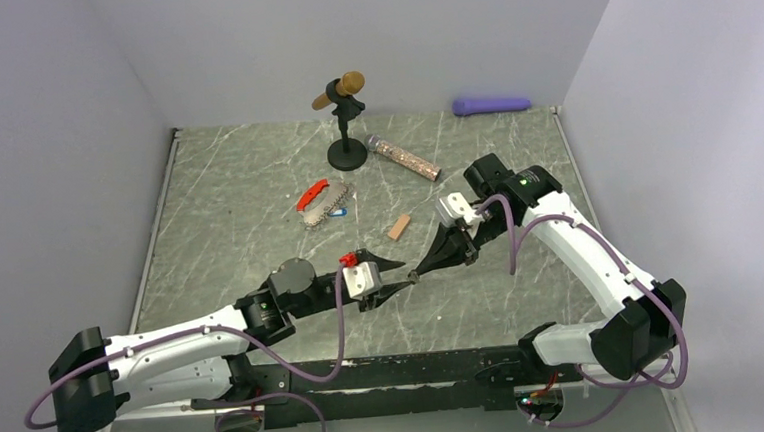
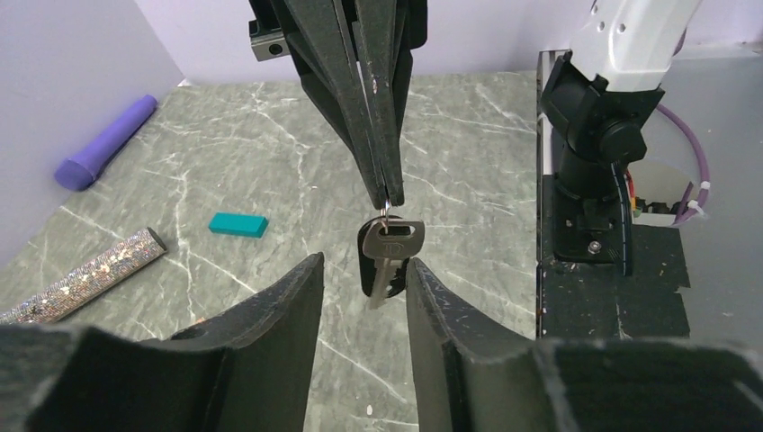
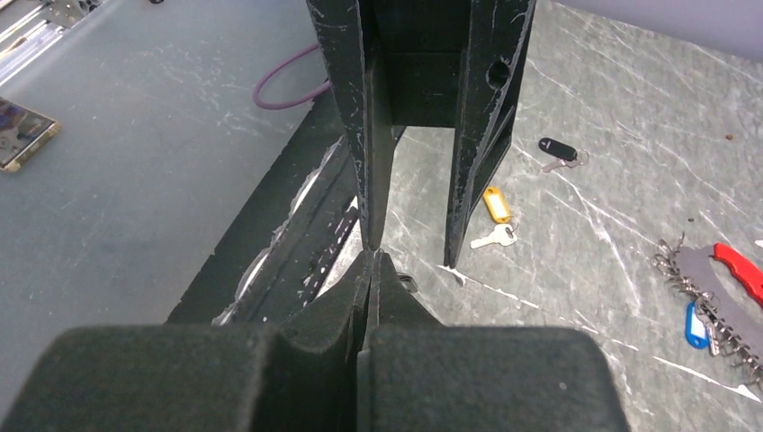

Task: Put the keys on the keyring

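Mid-table handover, by the look of it. The right end effector (image 2: 387,200) is pressed together on the small ring of one key (image 2: 389,247), which dangles with its black tag clear of the table (image 2: 270,162). The left end effector (image 2: 364,270) sits half-spread, a finger on either side of that key, with daylight showing on one side – so flanking it, not pinching.

My read is that one key is picked and being regripped, with threading not yet begun. Next the left fingers need to close squarely on the blade or tag without twisting it.

Then it's over to the keyring (image 1: 319,202) – the red clip lying at 11 o'clock from the two end effectors in the overhead view.

Two more keys, a yellow-tagged one (image 3: 495,205) and a black-tagged one (image 3: 558,148), wait on the table.

The mark stamped on the key's head is too small to read, and I see no other writing.
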Robot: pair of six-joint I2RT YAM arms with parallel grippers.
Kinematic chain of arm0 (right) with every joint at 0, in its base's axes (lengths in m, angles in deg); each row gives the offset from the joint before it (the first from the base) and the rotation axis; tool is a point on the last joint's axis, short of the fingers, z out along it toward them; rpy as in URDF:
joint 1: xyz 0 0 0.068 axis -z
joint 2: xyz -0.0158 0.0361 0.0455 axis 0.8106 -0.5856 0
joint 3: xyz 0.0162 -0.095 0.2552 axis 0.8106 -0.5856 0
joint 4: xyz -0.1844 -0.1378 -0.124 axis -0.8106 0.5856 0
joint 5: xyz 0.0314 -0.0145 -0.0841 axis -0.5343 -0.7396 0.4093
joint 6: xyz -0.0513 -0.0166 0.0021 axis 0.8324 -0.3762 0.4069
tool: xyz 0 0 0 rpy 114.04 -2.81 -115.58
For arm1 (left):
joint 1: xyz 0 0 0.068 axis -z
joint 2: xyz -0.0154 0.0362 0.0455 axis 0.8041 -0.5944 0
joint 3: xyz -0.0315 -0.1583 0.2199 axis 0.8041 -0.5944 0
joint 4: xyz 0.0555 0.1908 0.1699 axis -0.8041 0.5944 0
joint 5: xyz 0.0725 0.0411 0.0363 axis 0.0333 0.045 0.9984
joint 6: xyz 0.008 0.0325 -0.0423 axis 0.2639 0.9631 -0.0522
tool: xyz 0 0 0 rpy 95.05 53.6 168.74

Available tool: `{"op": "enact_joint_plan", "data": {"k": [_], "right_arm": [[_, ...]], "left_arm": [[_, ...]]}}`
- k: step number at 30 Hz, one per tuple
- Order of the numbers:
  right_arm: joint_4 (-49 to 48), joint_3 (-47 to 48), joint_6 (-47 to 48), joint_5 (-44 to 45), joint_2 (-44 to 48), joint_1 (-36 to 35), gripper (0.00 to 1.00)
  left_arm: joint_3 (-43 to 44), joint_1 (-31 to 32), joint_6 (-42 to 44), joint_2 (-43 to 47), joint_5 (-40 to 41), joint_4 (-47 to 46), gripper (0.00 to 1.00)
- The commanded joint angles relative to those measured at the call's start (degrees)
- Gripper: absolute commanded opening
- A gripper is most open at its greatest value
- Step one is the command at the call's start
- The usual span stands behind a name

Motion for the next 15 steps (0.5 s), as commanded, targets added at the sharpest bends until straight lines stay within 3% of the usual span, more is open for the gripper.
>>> {"op": "enact_joint_plan", "data": {"k": [1, 15], "right_arm": [[1.4, -0.3, 4.0, -2.8, 1.5, 0.0, 0.00], [-0.6, -0.7, 1.8, -2.5, 0.9, 0.3, 0.00]], "left_arm": [[3.7, 1.6, 3.0, -1.4, 3.2, -0.9, 0.42], [3.3, 2.7, 2.5, -1.3, 4.0, -0.9, 0.27]]}}
